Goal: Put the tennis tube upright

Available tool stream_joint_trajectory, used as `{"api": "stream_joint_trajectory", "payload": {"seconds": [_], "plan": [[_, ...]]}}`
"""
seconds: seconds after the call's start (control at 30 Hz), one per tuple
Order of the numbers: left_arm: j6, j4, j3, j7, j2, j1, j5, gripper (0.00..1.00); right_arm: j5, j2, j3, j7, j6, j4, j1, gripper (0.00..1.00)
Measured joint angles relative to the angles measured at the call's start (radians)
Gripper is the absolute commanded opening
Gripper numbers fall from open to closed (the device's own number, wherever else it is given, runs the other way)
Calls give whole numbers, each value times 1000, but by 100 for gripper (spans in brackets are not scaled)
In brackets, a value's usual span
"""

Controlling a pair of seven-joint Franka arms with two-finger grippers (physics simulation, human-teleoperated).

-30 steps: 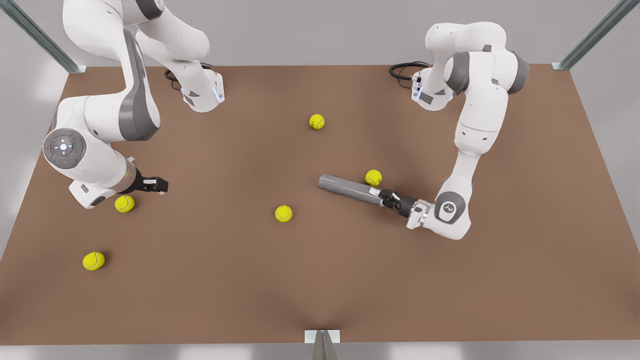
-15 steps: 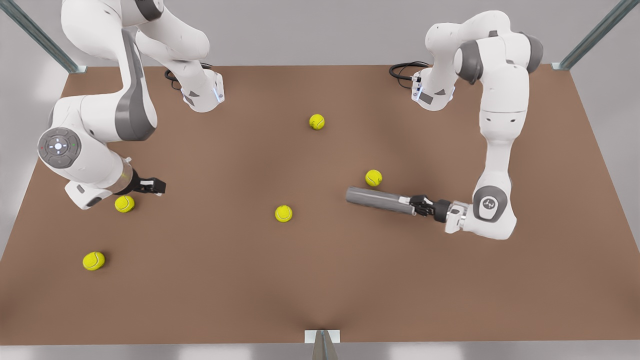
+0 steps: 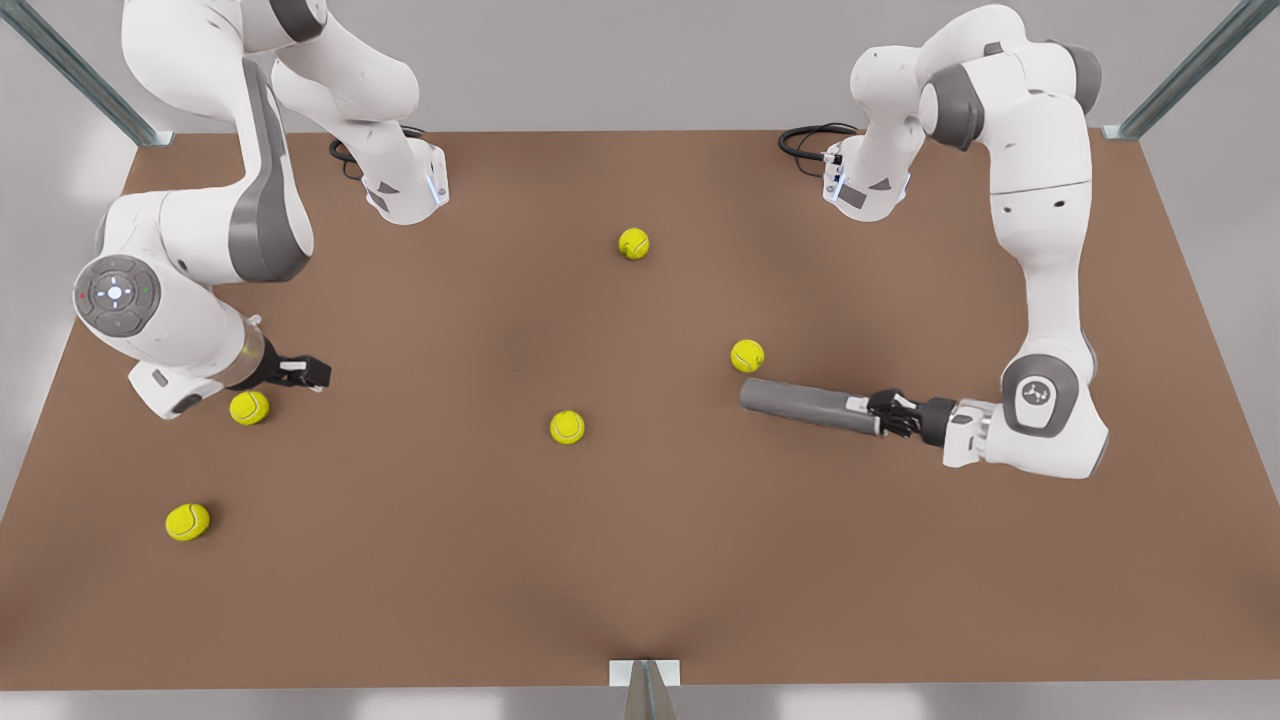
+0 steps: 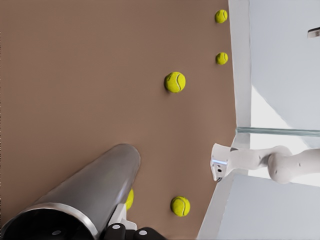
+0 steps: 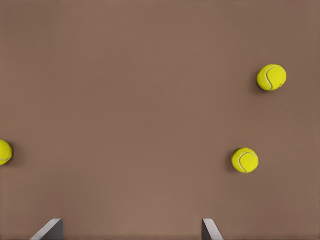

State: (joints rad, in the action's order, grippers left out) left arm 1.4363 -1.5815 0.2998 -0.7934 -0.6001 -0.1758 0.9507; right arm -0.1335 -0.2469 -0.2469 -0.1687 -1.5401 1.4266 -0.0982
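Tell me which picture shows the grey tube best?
The front view: the whole tennis tube is roughly level above the table, held at one end by the left gripper. The left wrist view shows its open end and part of its side. The right gripper waits open, far away.

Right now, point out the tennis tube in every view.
Front view: tennis tube is at the front view's right, end gripped by the left hand; the right hand waits open, far off.
Left wrist view: seen lengthwise, open rim nearest.
Right wrist view: faces tennis balls elsewhere.
Shared landmark: the brown table.
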Motion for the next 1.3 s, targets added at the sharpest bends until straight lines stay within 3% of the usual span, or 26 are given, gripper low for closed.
{"api": "stream_joint_trajectory", "payload": {"seconds": [0.5,0.87,1.3], "plan": [[18,91,39,123,95,-2,-220,21,-1,0,0,0,0,0,0,100],[44,146,34,197,205,-25,-546,21,-1,0,0,0,0,-5,0,100],[283,107,29,632,202,-59,-744,21,0,0,0,0,0,-5,0,100]]}}
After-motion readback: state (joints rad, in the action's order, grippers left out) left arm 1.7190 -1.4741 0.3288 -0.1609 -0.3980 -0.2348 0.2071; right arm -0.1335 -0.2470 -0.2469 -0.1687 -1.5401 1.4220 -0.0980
